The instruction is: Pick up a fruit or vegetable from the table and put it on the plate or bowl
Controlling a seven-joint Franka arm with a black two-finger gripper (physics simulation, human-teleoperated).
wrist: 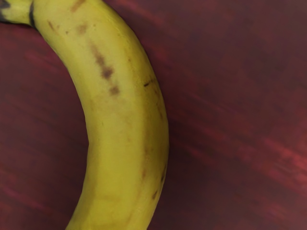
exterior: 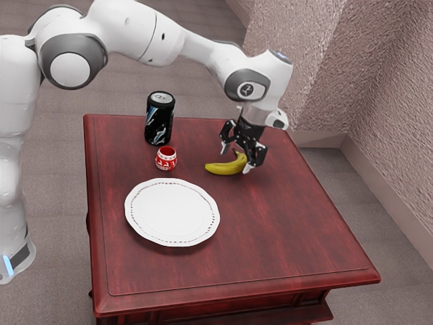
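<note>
End effector [exterior: 236, 160] fingers apart, down around one end of the banana [exterior: 220, 167], not clamped. Banana [wrist: 124, 124] lies flat on the table [exterior: 284, 217] directly under the hand, long axis apparently crossing the finger gap. Plate [exterior: 135, 203] is well apart, in front of the banana and to its left in the exterior view.

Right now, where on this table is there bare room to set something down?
The widest bare patch of table lies to the exterior view's right of the plate, in front of the banana. A narrower strip runs along the front edge. Crowded: around the can, red cup and gripper.
</note>
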